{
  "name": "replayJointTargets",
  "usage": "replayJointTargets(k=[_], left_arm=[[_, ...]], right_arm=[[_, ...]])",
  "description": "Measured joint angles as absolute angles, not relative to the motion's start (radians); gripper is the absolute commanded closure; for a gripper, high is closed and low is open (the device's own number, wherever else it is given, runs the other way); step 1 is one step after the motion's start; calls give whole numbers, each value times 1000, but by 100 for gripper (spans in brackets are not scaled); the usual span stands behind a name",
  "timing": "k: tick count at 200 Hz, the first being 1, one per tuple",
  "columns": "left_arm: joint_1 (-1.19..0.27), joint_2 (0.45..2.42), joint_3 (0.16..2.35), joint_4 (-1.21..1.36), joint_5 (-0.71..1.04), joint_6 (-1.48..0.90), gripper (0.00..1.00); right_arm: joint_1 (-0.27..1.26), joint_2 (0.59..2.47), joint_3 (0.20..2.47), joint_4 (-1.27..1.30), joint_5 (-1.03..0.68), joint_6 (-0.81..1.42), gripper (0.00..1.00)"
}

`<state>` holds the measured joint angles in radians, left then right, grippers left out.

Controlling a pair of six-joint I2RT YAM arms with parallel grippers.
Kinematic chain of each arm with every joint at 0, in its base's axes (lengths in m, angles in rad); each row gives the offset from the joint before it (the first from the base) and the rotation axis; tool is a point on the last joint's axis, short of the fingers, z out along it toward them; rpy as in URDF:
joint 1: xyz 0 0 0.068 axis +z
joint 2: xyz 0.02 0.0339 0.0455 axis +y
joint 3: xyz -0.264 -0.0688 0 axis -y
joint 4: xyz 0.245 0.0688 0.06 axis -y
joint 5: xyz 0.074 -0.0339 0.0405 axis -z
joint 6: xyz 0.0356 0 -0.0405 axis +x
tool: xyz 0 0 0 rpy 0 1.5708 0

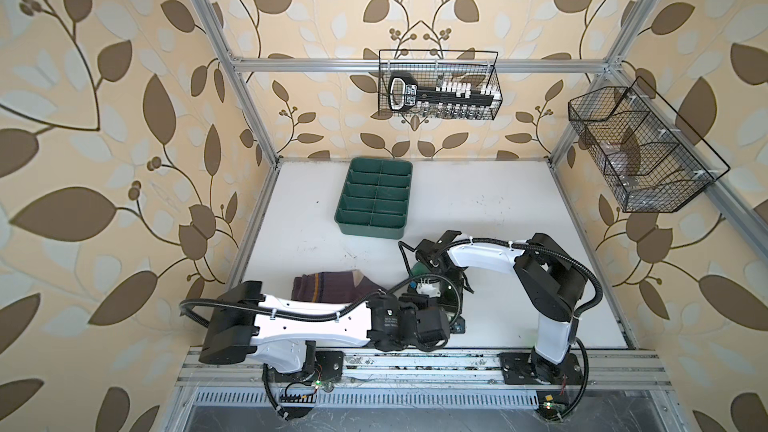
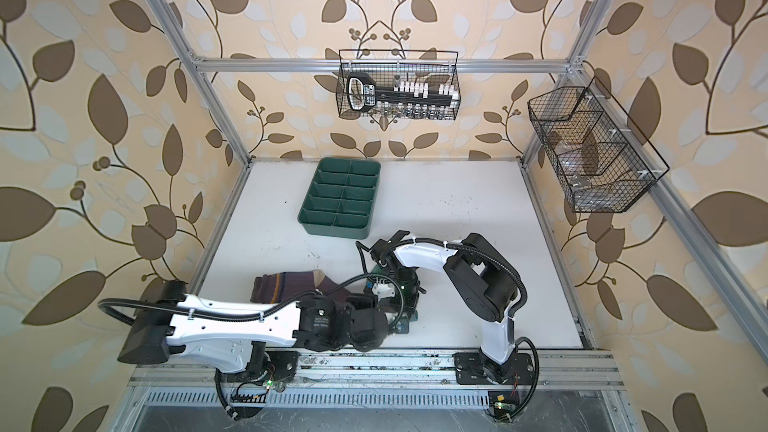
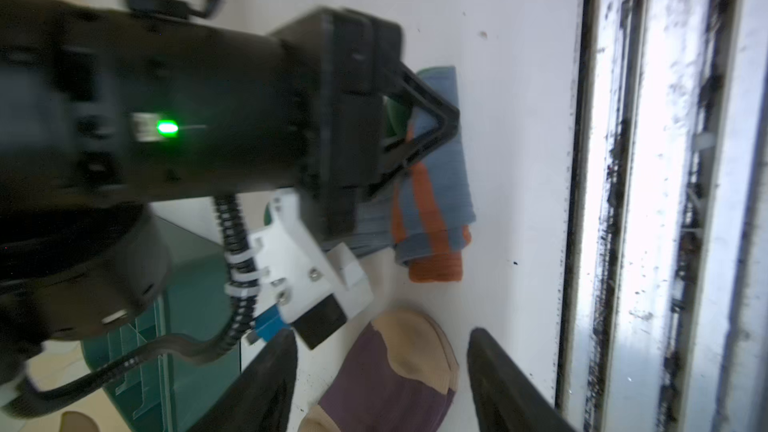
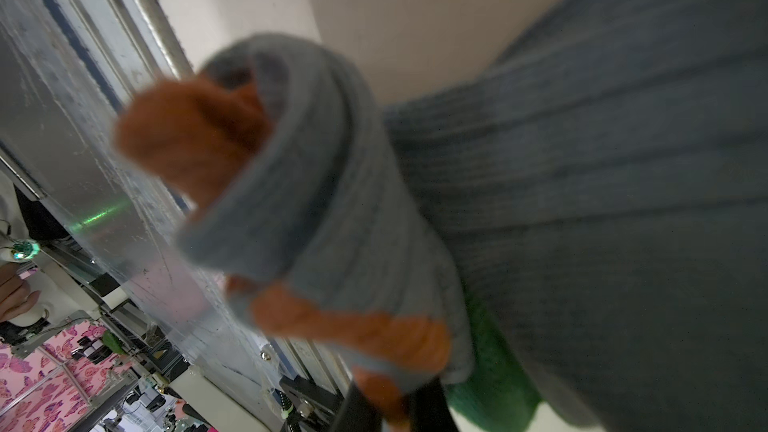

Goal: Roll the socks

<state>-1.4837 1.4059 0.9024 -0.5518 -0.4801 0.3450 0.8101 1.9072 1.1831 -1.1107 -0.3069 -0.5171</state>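
R gripper (image 4: 395,407) pinches grey-blue sock (image 3: 440,184) roll, L gripper (image 3: 382,338) spread over purple sock (image 1: 328,288) at its 3 o'clock (top view); roll may unwind if pinch slips.

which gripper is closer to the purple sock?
Left. The left gripper hangs at the tan toe of the purple sock, jaws open either side of it. The right gripper is shut on the grey sock, apart from the purple one.
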Motion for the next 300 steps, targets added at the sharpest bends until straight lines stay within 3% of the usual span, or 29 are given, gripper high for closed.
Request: replayJointTargets(k=[56, 151, 187, 234, 252, 264, 271, 281, 284, 286, 300], left_arm=[[-1505, 1501, 809, -270, -580, 308, 25], [-1463, 1607, 751, -110, -550, 310, 28], [-1436, 1663, 766, -54, -548, 302, 52], [-1431, 1697, 776, -44, -534, 282, 100], [-1431, 1700, 780, -46, -538, 267, 100], [-1424, 1706, 786, -44, -540, 258, 100], [-1416, 1707, 788, -41, -540, 254, 100], [-1405, 1708, 791, -42, -529, 251, 100], [-1405, 1708, 792, -43, -527, 251, 100], [-1405, 1708, 792, -44, -525, 250, 100], [-1406, 1707, 796, -56, -514, 251, 100]], right_arm=[[795, 1912, 1183, -1112, -329, -525, 100], [791, 1912, 1182, -1111, -333, -533, 100], [789, 1911, 1182, -1109, -336, -532, 100], [777, 1897, 1174, -1087, -336, -530, 100], [764, 1863, 1159, -1052, -319, -524, 100], [752, 1821, 1140, -1012, -302, -519, 89], [743, 1784, 1124, -980, -290, -514, 74], [732, 1724, 1098, -930, -271, -505, 37], [728, 1697, 1086, -909, -266, -505, 11], [726, 1683, 1081, -900, -264, -505, 3], [706, 1545, 1026, -804, -253, -504, 0]])
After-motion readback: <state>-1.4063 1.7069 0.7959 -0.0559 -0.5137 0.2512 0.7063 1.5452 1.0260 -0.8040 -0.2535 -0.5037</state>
